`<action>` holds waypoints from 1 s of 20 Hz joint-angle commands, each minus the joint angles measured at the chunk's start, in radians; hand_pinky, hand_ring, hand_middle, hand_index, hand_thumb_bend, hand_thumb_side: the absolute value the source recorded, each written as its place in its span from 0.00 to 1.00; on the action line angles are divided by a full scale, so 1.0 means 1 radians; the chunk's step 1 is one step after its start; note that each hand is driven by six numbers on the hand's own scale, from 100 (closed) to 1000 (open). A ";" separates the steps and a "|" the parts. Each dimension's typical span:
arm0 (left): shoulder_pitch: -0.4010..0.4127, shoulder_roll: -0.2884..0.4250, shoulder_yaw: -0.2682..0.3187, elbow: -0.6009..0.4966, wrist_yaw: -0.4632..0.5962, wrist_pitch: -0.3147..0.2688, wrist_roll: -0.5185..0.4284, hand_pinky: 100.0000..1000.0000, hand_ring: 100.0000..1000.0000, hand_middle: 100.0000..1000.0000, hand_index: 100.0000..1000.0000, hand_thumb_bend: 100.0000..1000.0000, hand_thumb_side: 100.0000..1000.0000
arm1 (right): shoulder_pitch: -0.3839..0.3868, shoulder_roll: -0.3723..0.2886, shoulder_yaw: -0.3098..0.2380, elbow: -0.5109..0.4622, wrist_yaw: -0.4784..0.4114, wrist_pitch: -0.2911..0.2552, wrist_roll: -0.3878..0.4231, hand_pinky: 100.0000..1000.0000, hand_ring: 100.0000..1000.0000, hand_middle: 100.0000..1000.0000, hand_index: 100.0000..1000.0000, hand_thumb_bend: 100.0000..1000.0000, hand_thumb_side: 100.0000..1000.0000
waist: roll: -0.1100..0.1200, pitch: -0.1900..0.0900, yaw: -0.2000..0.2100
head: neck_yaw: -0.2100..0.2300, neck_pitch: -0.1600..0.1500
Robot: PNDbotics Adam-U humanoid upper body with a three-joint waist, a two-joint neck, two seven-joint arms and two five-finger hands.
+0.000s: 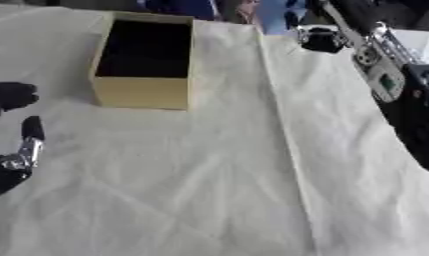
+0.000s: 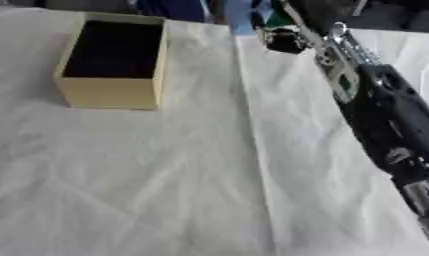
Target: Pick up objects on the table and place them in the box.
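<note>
One box (image 1: 144, 93), two hands (image 1: 16, 150) (image 1: 321, 40)

white tablecloth (image 1: 217, 190), creased, w/ centre fold

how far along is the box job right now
Nothing visibly done: the box interior looks dark, contents unclear. The right hand is stretched to the table's far edge, its grasp unclear. The left hand idles at the left edge. No loose objects show on the white cloth.

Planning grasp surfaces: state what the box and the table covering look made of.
Box: looks like pale wood or stiff board, matte, with thick flat walls and a dark interior; which one is unclear. Table covering: white cloth, matte, shown by its creases and a long fold line.
</note>
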 commanded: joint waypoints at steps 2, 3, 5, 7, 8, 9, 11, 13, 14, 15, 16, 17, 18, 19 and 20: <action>-0.010 0.009 -0.005 -0.009 0.005 -0.002 -0.006 0.80 0.73 0.70 0.69 0.00 0.17 | -0.054 -0.019 0.017 -0.063 -0.032 -0.016 0.024 0.58 0.40 0.10 0.18 0.00 0.00 | 0.002 -0.025 0.001 | -0.009 -0.010; -0.010 0.009 -0.006 -0.009 0.006 -0.002 -0.008 0.80 0.73 0.70 0.69 0.00 0.17 | -0.066 -0.010 0.023 -0.068 -0.036 -0.021 0.031 0.58 0.40 0.10 0.18 0.00 0.00 | 0.001 -0.026 0.002 | -0.012 -0.011; -0.012 0.009 -0.010 -0.009 0.009 -0.004 -0.010 0.80 0.73 0.70 0.69 0.00 0.17 | -0.090 0.013 0.037 -0.071 -0.041 -0.032 0.047 0.58 0.40 0.10 0.18 0.00 0.00 | 0.001 -0.028 0.007 | -0.019 -0.014; -0.013 0.008 -0.012 -0.010 0.012 -0.004 -0.011 0.80 0.73 0.70 0.69 0.00 0.17 | -0.109 0.033 0.048 -0.067 -0.043 -0.042 0.061 0.58 0.40 0.10 0.18 0.00 0.00 | 0.002 -0.029 0.012 | -0.023 -0.016; -0.014 0.007 -0.013 -0.010 0.013 -0.005 -0.011 0.80 0.73 0.70 0.69 0.00 0.17 | -0.118 0.048 0.056 -0.067 -0.044 -0.050 0.068 0.59 0.40 0.10 0.18 0.00 0.00 | 0.003 -0.030 0.017 | -0.027 -0.016; -0.014 0.007 -0.015 -0.010 0.015 -0.005 -0.012 0.80 0.73 0.70 0.69 0.00 0.17 | -0.127 0.064 0.064 -0.063 -0.043 -0.058 0.076 0.59 0.40 0.10 0.18 0.00 0.00 | 0.004 -0.031 0.021 | -0.031 -0.016; -0.015 0.005 -0.017 -0.010 0.019 -0.006 -0.012 0.80 0.72 0.69 0.69 0.00 0.17 | -0.143 0.100 0.080 -0.047 -0.036 -0.073 0.093 0.59 0.40 0.10 0.18 0.00 0.00 | 0.005 -0.031 0.032 | -0.038 -0.016; -0.016 0.001 -0.020 -0.010 0.023 -0.007 -0.013 0.80 0.72 0.69 0.69 0.00 0.17 | -0.152 0.133 0.091 -0.024 -0.026 -0.089 0.107 0.59 0.40 0.09 0.18 0.00 0.00 | 0.006 -0.031 0.041 | -0.045 -0.017; -0.018 0.000 -0.022 -0.010 0.025 -0.008 -0.014 0.80 0.72 0.69 0.69 0.00 0.17 | -0.155 0.150 0.095 -0.011 -0.020 -0.096 0.113 0.59 0.40 0.09 0.18 0.00 0.00 | 0.007 -0.030 0.047 | -0.048 -0.018; -0.019 -0.002 -0.023 -0.010 0.027 -0.008 -0.015 0.79 0.72 0.69 0.69 0.00 0.17 | -0.158 0.164 0.099 0.001 -0.012 -0.103 0.118 0.59 0.40 0.10 0.18 0.00 0.00 | 0.007 -0.030 0.053 | -0.050 -0.019; -0.021 -0.003 -0.024 -0.011 0.029 -0.009 -0.015 0.79 0.72 0.69 0.69 0.00 0.17 | -0.160 0.177 0.102 0.013 -0.004 -0.110 0.122 0.60 0.40 0.09 0.18 0.00 0.00 | 0.007 -0.030 0.059 | -0.053 -0.020; -0.022 -0.004 -0.025 -0.011 0.031 -0.009 -0.015 0.79 0.72 0.69 0.69 0.00 0.17 | -0.161 0.188 0.105 0.024 0.005 -0.116 0.124 0.60 0.40 0.10 0.18 0.00 0.00 | 0.007 -0.030 0.065 | -0.056 -0.021; -0.022 -0.005 -0.026 -0.011 0.033 -0.009 -0.016 0.79 0.72 0.69 0.69 0.00 0.17 | -0.162 0.200 0.107 0.035 0.015 -0.122 0.126 0.60 0.40 0.10 0.18 0.00 0.00 | 0.007 -0.030 0.071 | -0.059 -0.022; -0.024 -0.007 -0.027 -0.011 0.035 -0.010 -0.016 0.79 0.72 0.69 0.69 0.00 0.17 | -0.162 0.210 0.107 0.046 0.023 -0.126 0.126 0.60 0.40 0.09 0.18 0.00 0.01 | 0.007 -0.030 0.077 | -0.062 -0.024; -0.025 -0.008 -0.028 -0.011 0.037 -0.010 -0.017 0.79 0.72 0.69 0.69 0.00 0.17 | -0.160 0.220 0.107 0.059 0.030 -0.129 0.126 0.60 0.40 0.09 0.18 0.00 0.01 | 0.007 -0.030 0.084 | -0.064 -0.025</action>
